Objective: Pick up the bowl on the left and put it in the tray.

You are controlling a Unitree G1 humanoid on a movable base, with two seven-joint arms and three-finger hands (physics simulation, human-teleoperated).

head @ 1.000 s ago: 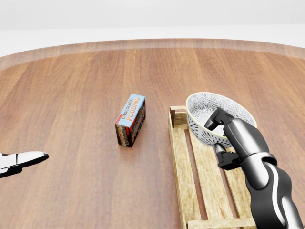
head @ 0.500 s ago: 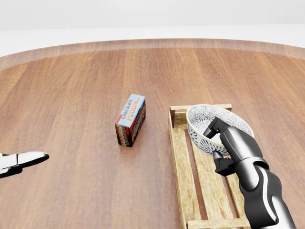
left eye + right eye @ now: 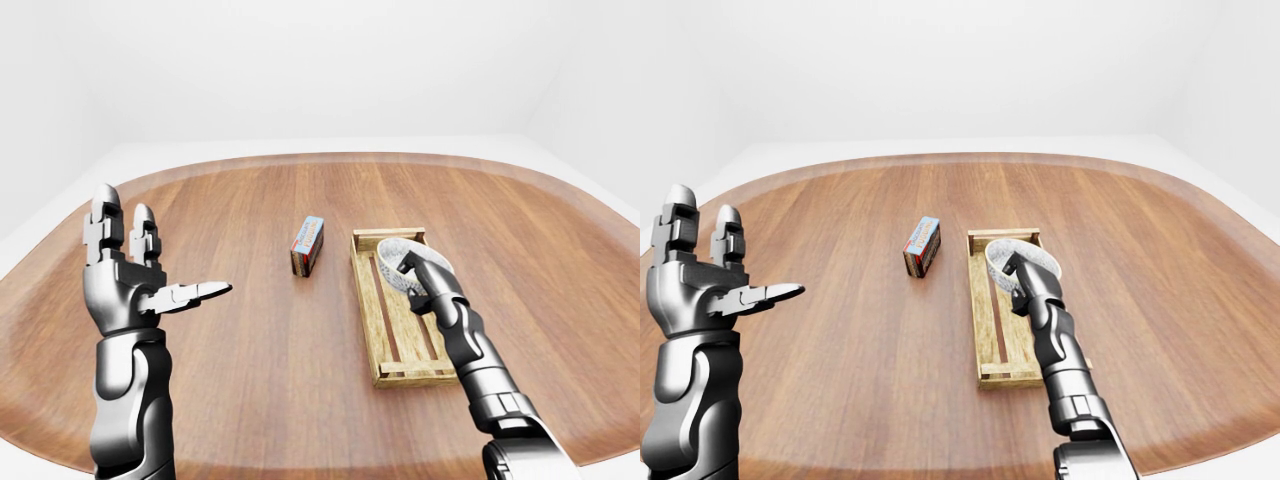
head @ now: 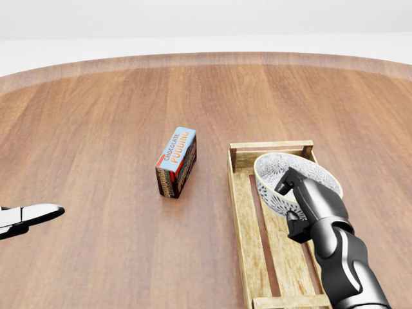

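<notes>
A white bowl point(image 4: 278, 177) with a grey pattern sits tilted over the upper part of the wooden slatted tray point(image 4: 243, 212). My right hand point(image 4: 293, 203) is shut on the bowl's near rim, thumb inside and fingers under its wall. The bowl's lower right side is hidden behind the hand. My left hand point(image 3: 135, 285) is raised at the left of the left-eye view, open, fingers up and thumb pointing right, holding nothing. Only its thumb tip point(image 4: 38, 212) shows in the head view.
A chocolate pudding box point(image 4: 176, 161) stands on the wooden table point(image 4: 96, 129) just left of the tray. The table's rounded rim point(image 3: 300, 160) runs along the top, with white floor and walls beyond it.
My right hand has lowered the bowl toward the tray, so the tray's top end now shows above the bowl. The left hand has not moved.
</notes>
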